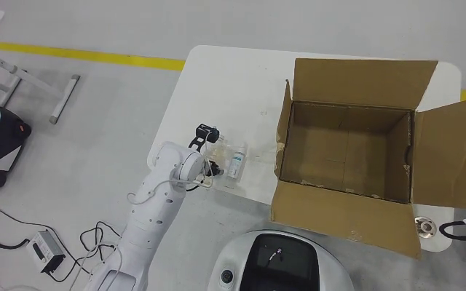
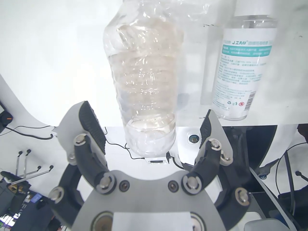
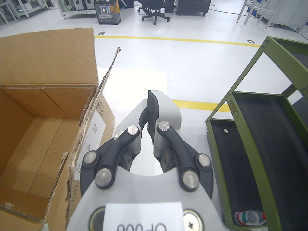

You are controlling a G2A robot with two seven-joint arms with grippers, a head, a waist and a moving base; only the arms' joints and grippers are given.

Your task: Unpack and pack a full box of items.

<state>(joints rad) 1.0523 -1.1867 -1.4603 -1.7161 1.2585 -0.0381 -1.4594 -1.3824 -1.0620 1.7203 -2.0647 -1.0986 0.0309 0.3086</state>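
Looks fully unpacked: box [image 1: 342,98] bare inside at the desk's [image 1: 218,80] right end. Leaves all the repacking, clear bottle [image 2: 144,73] and spray bottle [image 2: 243,68] lying together at the left near edge. Has left fingers [image 2: 92,125] wide apart astride the clear bottle's base, not gripping, and right fingers [image 3: 150,111] closed, empty, beside the box.

left tool [image 2: 146,112] (spread wide) straddles the clear bottle [image 2: 144,73].
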